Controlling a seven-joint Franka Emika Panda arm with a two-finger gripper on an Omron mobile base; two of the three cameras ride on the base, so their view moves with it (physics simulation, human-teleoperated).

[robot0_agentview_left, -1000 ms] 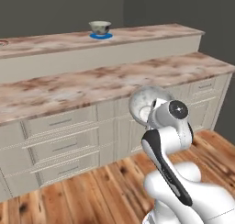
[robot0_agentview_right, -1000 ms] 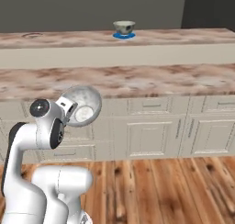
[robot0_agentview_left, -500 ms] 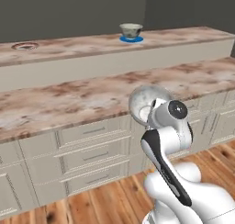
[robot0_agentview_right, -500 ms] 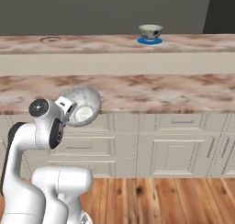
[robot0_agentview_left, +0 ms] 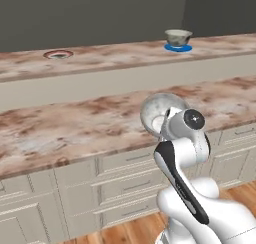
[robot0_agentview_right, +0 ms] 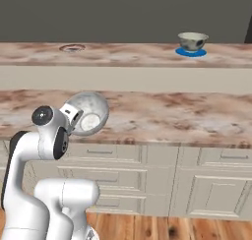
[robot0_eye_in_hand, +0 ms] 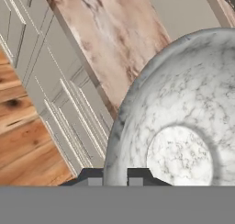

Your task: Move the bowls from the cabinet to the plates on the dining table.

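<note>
My gripper [robot0_eye_in_hand: 114, 177] is shut on the rim of a mottled grey-white bowl [robot0_eye_in_hand: 183, 122], held tilted on its side close to the arm. That held bowl [robot0_agentview_left: 159, 112] [robot0_agentview_right: 88, 113] hangs in front of the lower marble counter [robot0_agentview_left: 75, 128]. On the dining table [robot0_agentview_left: 115, 58] [robot0_agentview_right: 128, 54] behind it, a second bowl [robot0_agentview_left: 178, 37] [robot0_agentview_right: 192, 40] sits on the blue plate [robot0_agentview_left: 178, 48] [robot0_agentview_right: 191, 52]. Farther left on the same top lies the reddish-brown-rimmed plate [robot0_agentview_left: 58, 54] [robot0_agentview_right: 72, 48], with nothing on it. The cabinet is out of view.
The lower marble counter [robot0_agentview_right: 172, 116] stands between me and the dining table, with cream drawers [robot0_agentview_left: 125, 188] and panel doors [robot0_agentview_right: 211, 199] below. Wooden floor [robot0_agentview_right: 147, 229] runs along its foot.
Both base views have slid sideways: the base has driven left along the counters, so the blue plate now sits farther right and the reddish-brown plate has shifted right too. Arm and held bowl keep their pose.
</note>
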